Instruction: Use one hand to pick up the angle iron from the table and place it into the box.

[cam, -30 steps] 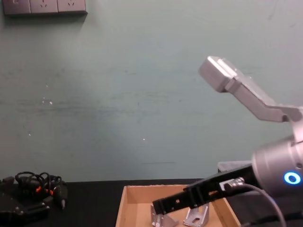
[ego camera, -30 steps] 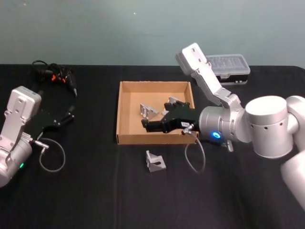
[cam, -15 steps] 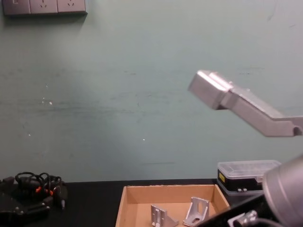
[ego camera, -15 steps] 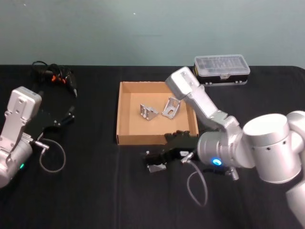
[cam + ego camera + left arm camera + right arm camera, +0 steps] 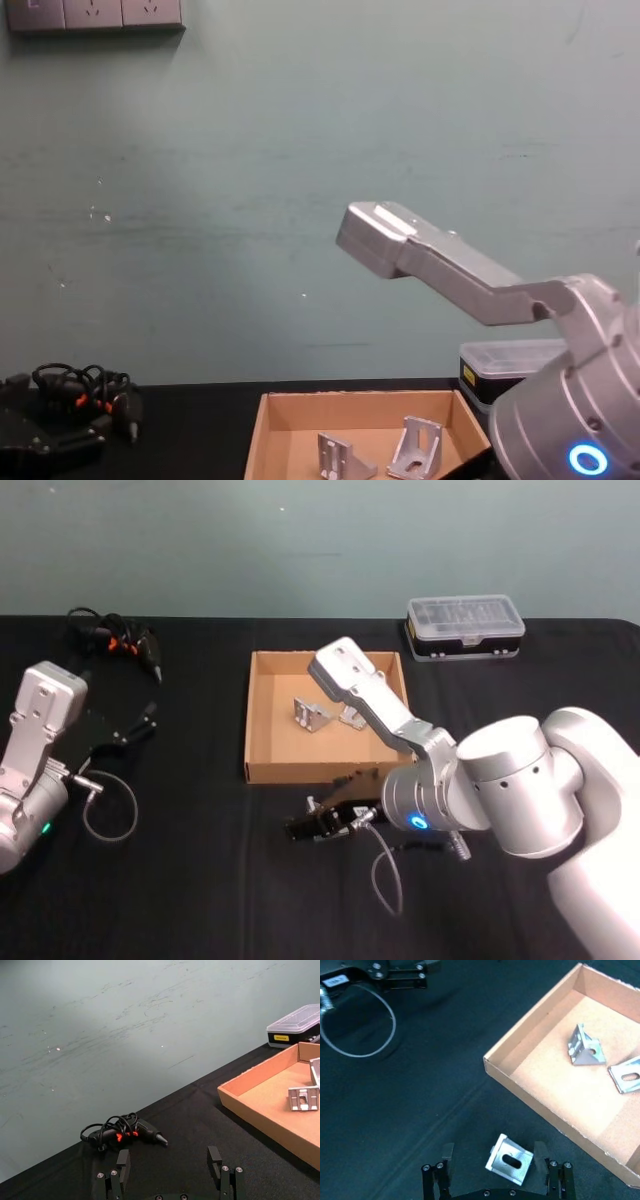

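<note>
One silver angle iron [image 5: 510,1161] lies on the black table [image 5: 395,1110], just in front of the tan cardboard box [image 5: 530,1091]. My right gripper [image 5: 493,1156] is open and low over the table, one finger on each side of this angle iron without closing on it. From the head camera the right gripper [image 5: 305,826] sits before the box's [image 5: 247,730] near wall and covers most of the piece. Two more angle irons [image 5: 312,715] [image 5: 350,718] lie inside the box. My left gripper [image 5: 169,1164] stays open and parked at the table's left.
A clear-lidded plastic case [image 5: 465,626] stands behind the box at the back right. A black tool with coiled cable [image 5: 115,640] lies at the back left. A loose cable loop [image 5: 108,805] hangs by the left arm. Bare table spreads along the front.
My right gripper has left the box, moved toward the table's near side and come down around the angle iron lying there. The left arm has not moved.
</note>
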Motion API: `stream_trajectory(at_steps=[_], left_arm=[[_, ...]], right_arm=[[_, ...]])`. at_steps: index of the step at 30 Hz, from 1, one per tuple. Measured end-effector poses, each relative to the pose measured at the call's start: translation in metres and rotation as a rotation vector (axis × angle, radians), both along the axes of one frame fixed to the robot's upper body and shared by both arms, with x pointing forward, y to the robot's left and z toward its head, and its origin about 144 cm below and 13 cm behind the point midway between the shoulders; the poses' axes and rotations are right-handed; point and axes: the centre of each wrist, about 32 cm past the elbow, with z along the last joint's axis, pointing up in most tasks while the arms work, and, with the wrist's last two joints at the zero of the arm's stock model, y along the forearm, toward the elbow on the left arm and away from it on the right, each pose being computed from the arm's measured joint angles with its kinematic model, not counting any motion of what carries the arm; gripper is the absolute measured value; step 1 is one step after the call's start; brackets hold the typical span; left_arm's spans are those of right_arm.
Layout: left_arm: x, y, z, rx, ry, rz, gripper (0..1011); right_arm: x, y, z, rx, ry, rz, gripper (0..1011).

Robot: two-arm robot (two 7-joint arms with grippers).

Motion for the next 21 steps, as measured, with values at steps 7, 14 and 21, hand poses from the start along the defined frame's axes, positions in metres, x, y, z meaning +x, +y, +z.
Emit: stream_trajectory(at_steps=[7, 14, 21], left_arm=[[0.0, 0.0, 0.0, 0.0, 0.0, 0.0, 1011], [0.0, 0.0, 0.0, 0.0, 0.0, 0.0, 1011], [0.0, 0.0, 0.0, 0.0, 0.0, 0.0, 1011]], right_arm=[[0.006, 0.005, -0.006, -0.001, 0.022, -0.032, 1002], [0.009, 0.009, -0.01, 0.014, 0.039, -0.044, 1002], [0.01, 0.01, -0.014, 0.021, 0.057, -0.044, 1002]])
